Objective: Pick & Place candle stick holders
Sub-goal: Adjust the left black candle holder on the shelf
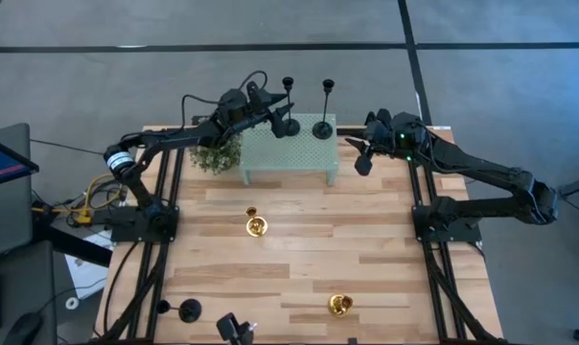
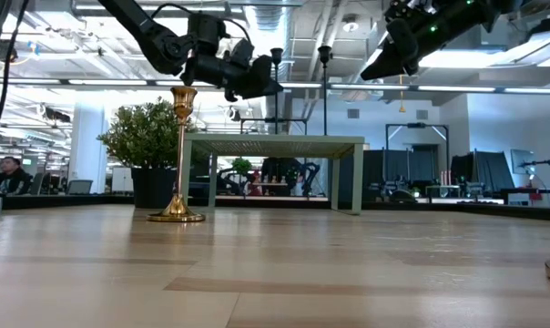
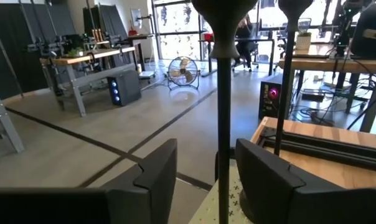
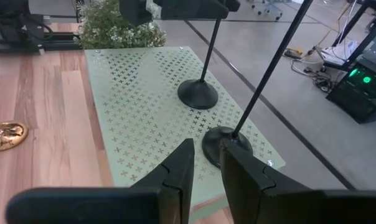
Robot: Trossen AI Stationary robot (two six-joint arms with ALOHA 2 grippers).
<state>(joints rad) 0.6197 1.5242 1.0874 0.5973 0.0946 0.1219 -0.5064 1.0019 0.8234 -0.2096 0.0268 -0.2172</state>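
The left gripper [image 3: 203, 180] is straddling a black holder's [image 1: 289, 123] upright stem on the green stand [image 1: 288, 153], fingers spread, not yet pinching.

The left arm is stretched from its base toward the far edge of the counter [image 1: 299, 259], bent at the elbow. The left gripper [image 3: 203, 180] is held level above that edge, its jaws parted on either side of a thin stem, apparently without touching it. The right arm is reached in over the counter's far right corner, and the right gripper [image 4: 203, 165] is tilted downward with its jaws nearly together, nothing between them.
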